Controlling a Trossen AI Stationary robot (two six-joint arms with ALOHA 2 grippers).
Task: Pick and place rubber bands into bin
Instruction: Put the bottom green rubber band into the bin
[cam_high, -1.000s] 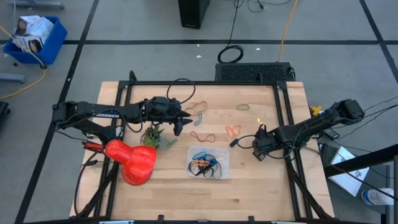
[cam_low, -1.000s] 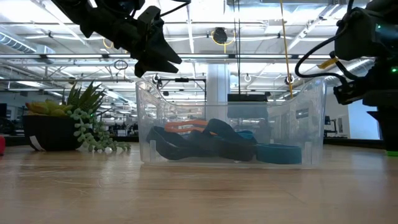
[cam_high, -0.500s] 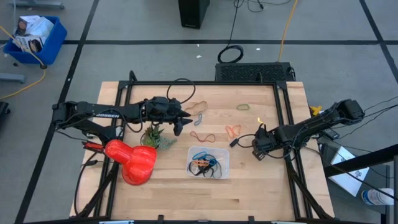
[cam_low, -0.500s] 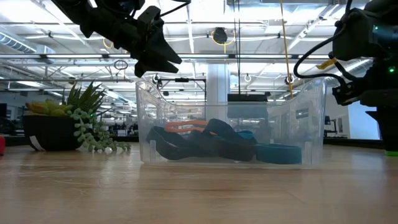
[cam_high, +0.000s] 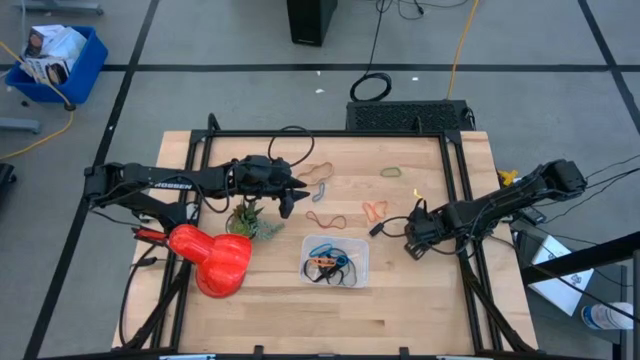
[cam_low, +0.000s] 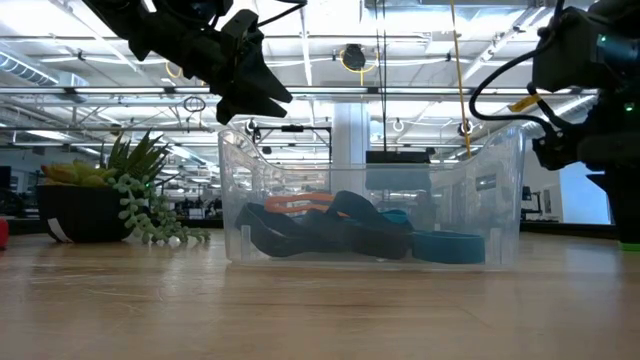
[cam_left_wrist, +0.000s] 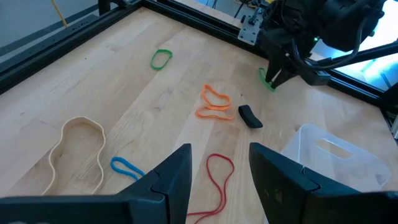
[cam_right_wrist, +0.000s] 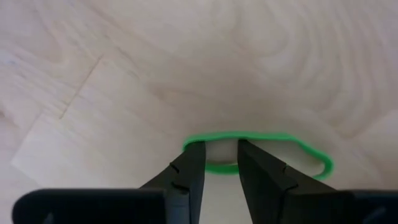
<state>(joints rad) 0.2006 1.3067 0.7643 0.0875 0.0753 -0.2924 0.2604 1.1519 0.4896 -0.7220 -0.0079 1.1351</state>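
Observation:
The clear bin (cam_high: 335, 260) sits on the table's near middle and holds several rubber bands (cam_low: 340, 225) in black, blue and orange. Loose bands lie farther back: tan (cam_left_wrist: 78, 152), blue (cam_left_wrist: 127, 168), red (cam_left_wrist: 214, 180), orange (cam_left_wrist: 214, 102), dark green (cam_left_wrist: 160, 58) and a short black piece (cam_left_wrist: 250, 116). My left gripper (cam_high: 288, 203) hangs open above the table near the red and blue bands. My right gripper (cam_right_wrist: 219, 152) points down at a bright green band (cam_right_wrist: 273, 146) near the table's right edge, its fingers a little apart at one end of the band. My right gripper comes from above with its fingertips (cam_right_wrist: 194, 155) down at the green band's end (cam_right_wrist: 189, 144). A strand of the band (cam_right_wrist: 221, 168) shows in the gap between the fingers. The band lies flat on the table. I cannot tell whether the fingers touch it.
A red vase-like object (cam_high: 215, 258) and a small potted plant (cam_high: 248, 215) stand on the table's left part, beside my left arm. Black frame rails (cam_high: 462, 200) run along the table's right and far edges, close to my right gripper.

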